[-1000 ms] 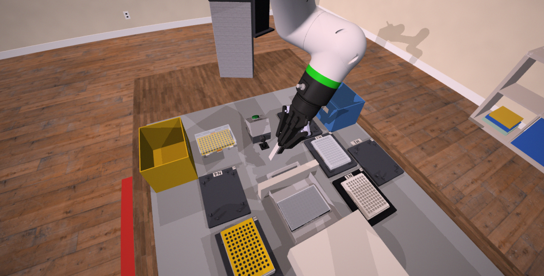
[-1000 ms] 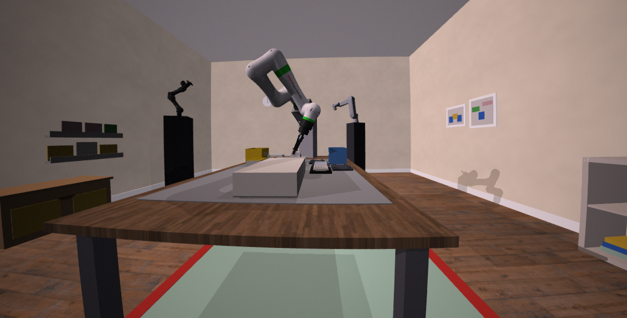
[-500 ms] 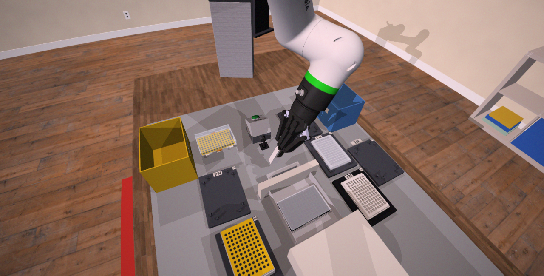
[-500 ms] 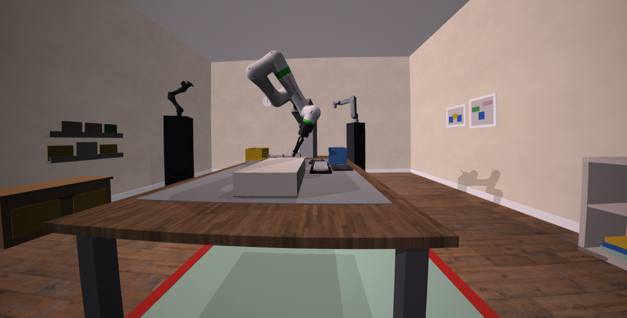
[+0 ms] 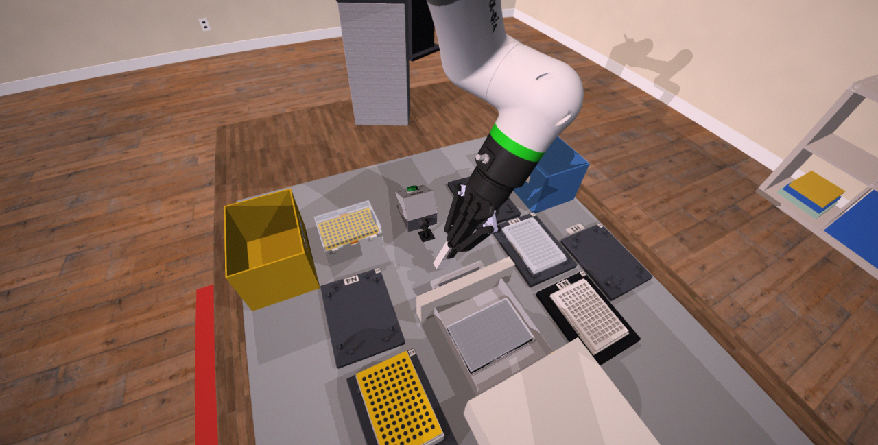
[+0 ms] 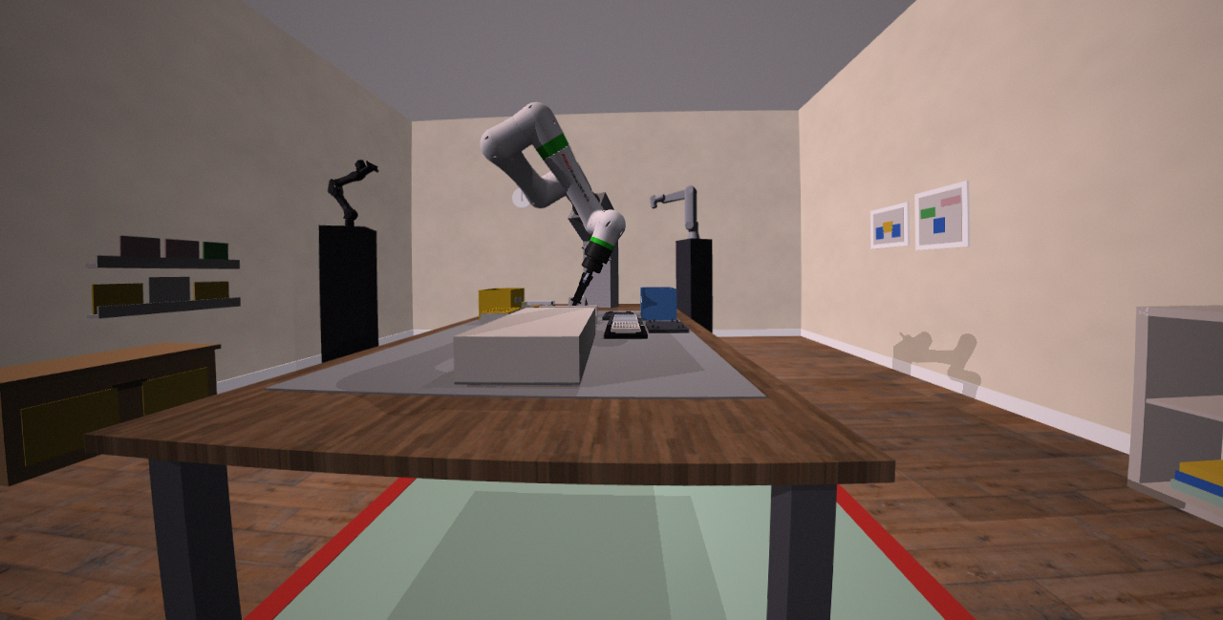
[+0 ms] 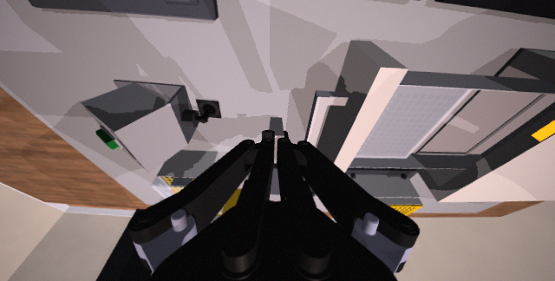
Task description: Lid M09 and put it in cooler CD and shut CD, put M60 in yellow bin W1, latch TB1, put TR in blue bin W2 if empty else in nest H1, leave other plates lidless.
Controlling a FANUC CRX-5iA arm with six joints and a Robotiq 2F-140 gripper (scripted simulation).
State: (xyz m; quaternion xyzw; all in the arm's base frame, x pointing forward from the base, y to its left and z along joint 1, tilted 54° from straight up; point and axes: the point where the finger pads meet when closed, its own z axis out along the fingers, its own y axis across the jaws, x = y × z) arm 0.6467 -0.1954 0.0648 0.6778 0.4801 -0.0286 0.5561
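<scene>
My gripper [image 5: 451,251] is shut on a thin white piece. It hangs tilted over the mat between the grey DONE box [image 5: 416,206] and the front panel [image 5: 464,286] of the open cooler drawer. In the wrist view the fingertips [image 7: 273,134] point at the mat just left of the drawer handle [image 7: 321,112]. A grey lidded plate [image 5: 489,332] lies flat in the drawer; it also shows in the wrist view [image 7: 409,120]. Nest N4 [image 5: 361,316] is empty. The white plate [image 5: 588,313] sits on its black nest N1. The green key [image 5: 412,188] tops the DONE box.
Yellow bin W1 [image 5: 267,245] stands at the left and blue bin W2 [image 5: 552,181] behind the arm. Tip box TB1 [image 5: 346,227] sits between them. A yellow rack [image 5: 398,402] is at the front. Another pale plate [image 5: 532,245] and empty nest H1 [image 5: 604,258] are on the right. A small black lever [image 5: 424,230] stands by the DONE box.
</scene>
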